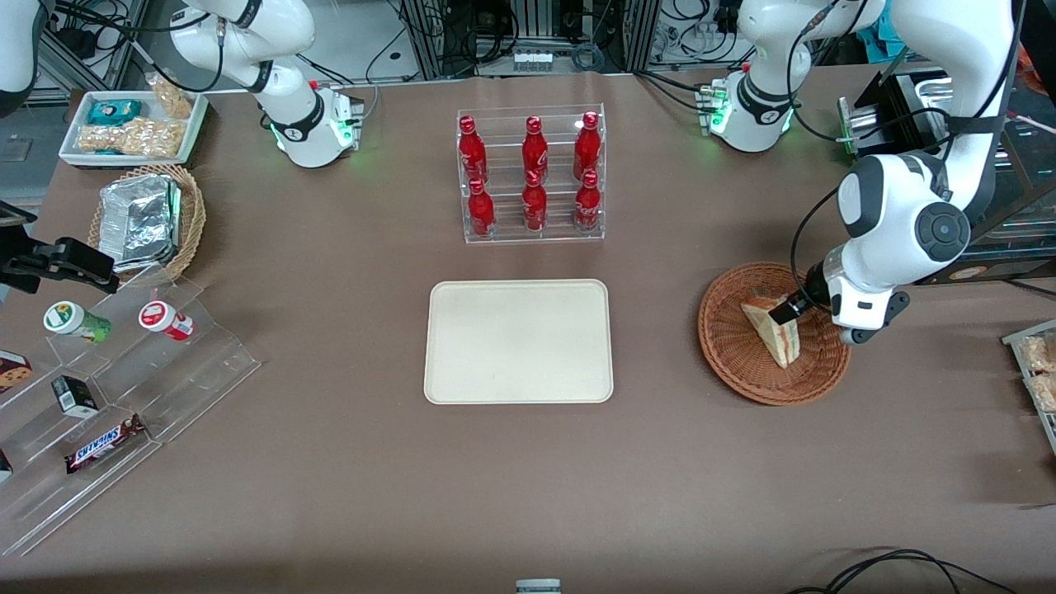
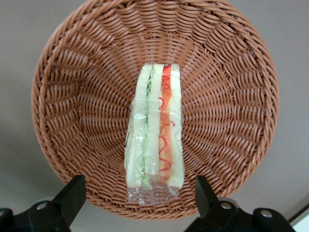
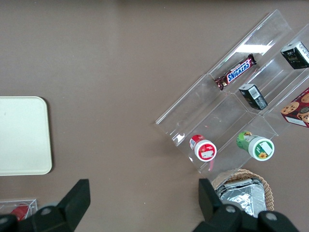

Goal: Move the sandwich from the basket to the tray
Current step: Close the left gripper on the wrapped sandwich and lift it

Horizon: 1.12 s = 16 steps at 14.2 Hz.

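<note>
Presently, item one: my hand (image 2: 137,195), fingers (image 2: 72,193) spread wide and gripping nothing, poised over the basket (image 1: 730,351) with the sandwich's wrapped end between the fingertips, untouched. Item two: sandwich (image 2: 155,130), wedge in clear wrap, lying in the basket's middle, red and green filling edge showing. Item three: tray (image 1: 518,341), cream, bare, on the desk (image 1: 346,462) well apart from the basket, toward the parked arm's end.

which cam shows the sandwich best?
Left wrist view: the sandwich lies unobstructed in the basket, between the open gripper fingers. Front view shows it smaller, partly covered by the gripper. Right wrist view misses it.
</note>
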### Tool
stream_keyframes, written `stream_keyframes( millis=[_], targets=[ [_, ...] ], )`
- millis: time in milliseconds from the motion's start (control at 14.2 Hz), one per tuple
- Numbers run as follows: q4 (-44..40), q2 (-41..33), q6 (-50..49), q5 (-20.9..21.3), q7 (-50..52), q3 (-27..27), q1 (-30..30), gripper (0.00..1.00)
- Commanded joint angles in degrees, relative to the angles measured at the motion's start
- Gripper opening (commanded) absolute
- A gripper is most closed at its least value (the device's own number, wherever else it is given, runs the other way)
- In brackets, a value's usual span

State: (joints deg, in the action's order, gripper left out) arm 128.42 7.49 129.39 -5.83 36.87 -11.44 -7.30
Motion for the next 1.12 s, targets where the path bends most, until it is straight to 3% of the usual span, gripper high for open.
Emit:
stream_keyframes(
  millis=[0, 632, 702, 772, 842, 912, 1053],
  targets=[
    [0.1, 1.0, 1.2, -0.8, 1.4, -0.3, 1.0, 1.0],
    [0.0, 7.1, 6.7, -0.7, 1.2, -0.3, 0.9, 1.0],
    [-0.3, 7.4, 6.6, -0.8, 1.9, -0.3, 0.9, 0.79],
    [-0.4, 7.5, 6.1, -0.9, 2.1, -0.3, 0.9, 0.48],
    [-0.4, 7.5, 5.8, -0.9, 1.7, -0.3, 0.5, 0.31],
    [-0.4, 7.5, 5.7, -0.9, 1.8, -0.2, 0.3, 0.24],
    [-0.6, 7.3, 5.8, -0.9, 2.8, -0.2, 0.3, 0.0]
  ],
)
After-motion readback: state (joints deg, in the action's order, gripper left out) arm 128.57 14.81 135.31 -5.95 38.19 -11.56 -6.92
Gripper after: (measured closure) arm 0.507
